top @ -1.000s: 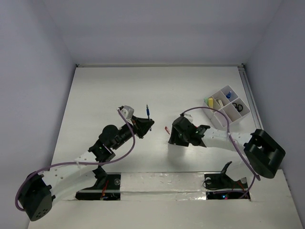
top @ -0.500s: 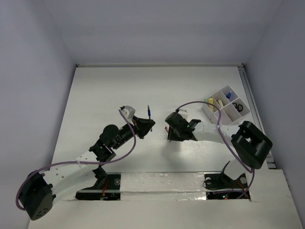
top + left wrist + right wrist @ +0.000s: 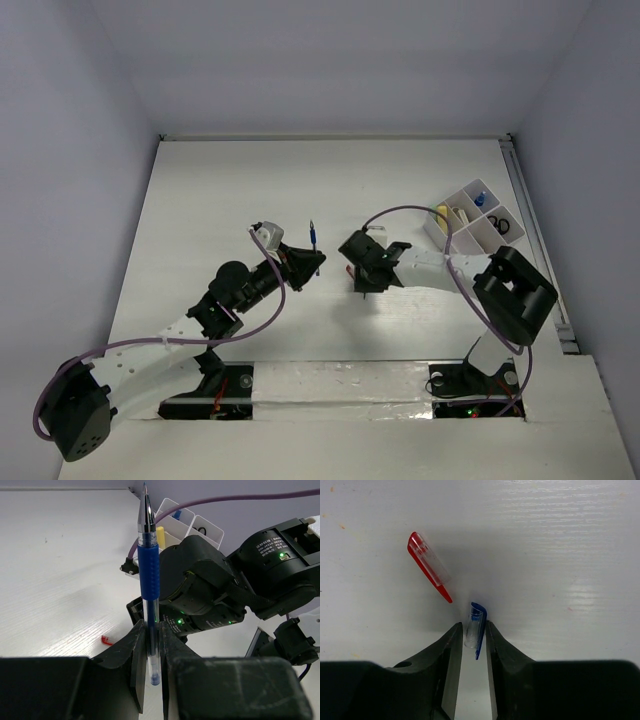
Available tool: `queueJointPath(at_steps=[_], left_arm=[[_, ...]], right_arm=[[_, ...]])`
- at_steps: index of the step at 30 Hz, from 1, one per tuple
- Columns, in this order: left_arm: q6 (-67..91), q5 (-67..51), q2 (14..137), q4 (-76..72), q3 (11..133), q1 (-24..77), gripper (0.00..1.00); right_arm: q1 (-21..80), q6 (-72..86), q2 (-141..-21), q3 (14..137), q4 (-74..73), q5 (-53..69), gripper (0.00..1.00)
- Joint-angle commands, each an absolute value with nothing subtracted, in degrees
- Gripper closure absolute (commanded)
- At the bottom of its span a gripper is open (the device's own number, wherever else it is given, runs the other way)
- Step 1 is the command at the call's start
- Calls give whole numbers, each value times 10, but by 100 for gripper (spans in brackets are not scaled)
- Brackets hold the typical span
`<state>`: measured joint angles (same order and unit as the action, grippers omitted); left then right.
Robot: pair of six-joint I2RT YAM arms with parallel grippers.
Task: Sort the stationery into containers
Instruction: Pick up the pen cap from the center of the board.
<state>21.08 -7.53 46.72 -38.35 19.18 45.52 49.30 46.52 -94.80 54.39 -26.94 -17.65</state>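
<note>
Blue pen [image 3: 149,575] clamped upright by left gripper [image 3: 151,645], likely for capping; right gripper [image 3: 473,631] brackets blue cap [image 3: 476,624], grip unclear.

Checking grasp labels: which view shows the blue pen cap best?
Right wrist: the blue cap lies plainly between the right gripper's fingers. Top external hides it under that gripper; left wrist doesn't show it.

Blue pen [image 3: 149,575] upright between jaws

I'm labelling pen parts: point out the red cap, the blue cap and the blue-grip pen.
Red clear-plastic pen cap [image 3: 427,565], right wrist view, mid-body.
Blue clear-plastic pen cap [image 3: 474,625], right wrist view, its clear barrel.
Blue-grip clear ballpoint pen [image 3: 149,575], left wrist view, its rubber grip.
</note>
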Motion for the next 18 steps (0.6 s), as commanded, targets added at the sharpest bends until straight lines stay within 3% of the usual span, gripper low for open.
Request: queueJointPath(at_steps=[1,3,8,14,18], left_arm=[[213,-87,465,-425,186,453,100],[214,-89,466,-426,185,453,100],[214,-90,466,-426,186,453,100],[213,-90,465,-426,185,453,100],[214,-93,468,-428,187,453,100]], right_arm=[[496,450,-973,562,-296,-197,67],[496,447,-983,570,-306,-199,62],[496,446,-999,571,-308,-206,63],[496,446,-1000,566,-312,-218,76],[496,446,-1004,566,-320,-237,99]])
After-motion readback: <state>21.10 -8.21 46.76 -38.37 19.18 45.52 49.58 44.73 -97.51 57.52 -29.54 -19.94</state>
